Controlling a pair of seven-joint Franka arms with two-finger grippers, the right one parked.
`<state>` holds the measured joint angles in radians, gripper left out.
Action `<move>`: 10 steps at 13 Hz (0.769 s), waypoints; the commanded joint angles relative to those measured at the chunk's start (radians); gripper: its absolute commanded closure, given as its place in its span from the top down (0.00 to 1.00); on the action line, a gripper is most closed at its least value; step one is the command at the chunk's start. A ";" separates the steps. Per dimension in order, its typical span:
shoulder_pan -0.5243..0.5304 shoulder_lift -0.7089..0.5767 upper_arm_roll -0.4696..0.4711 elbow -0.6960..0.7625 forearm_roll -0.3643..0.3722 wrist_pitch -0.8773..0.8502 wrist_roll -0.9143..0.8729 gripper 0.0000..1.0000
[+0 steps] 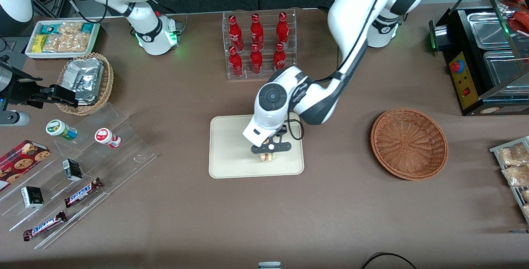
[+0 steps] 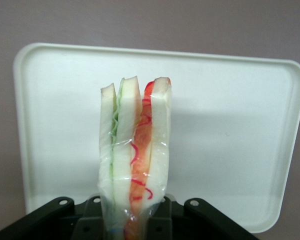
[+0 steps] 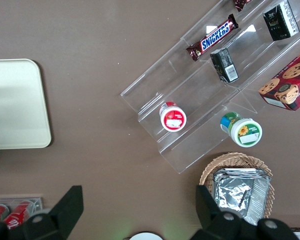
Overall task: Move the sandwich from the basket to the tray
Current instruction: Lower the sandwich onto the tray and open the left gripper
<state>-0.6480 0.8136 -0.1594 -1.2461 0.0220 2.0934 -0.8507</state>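
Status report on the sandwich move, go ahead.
Gripper shut on sandwich, over tray. Basket holds nothing. Tray bare beneath, nothing in the way.

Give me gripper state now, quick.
Left gripper: shut on the wrapped sandwich, over the tray.

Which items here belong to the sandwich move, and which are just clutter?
Job: sandwich, clamped in the gripper above the tray; reddish-brown basket, toward the working arm's end.

Clutter: cola bottles, Snickers bars, foil packets, cookie box.
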 commanded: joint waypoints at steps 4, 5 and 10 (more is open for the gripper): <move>-0.047 0.105 0.006 0.053 0.019 0.036 0.059 0.05; -0.050 0.114 0.006 0.054 0.021 0.036 0.061 0.05; -0.050 0.153 0.008 0.053 0.065 0.060 0.059 0.48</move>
<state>-0.6877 0.9371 -0.1593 -1.2332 0.0520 2.1461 -0.7929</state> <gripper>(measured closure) 0.802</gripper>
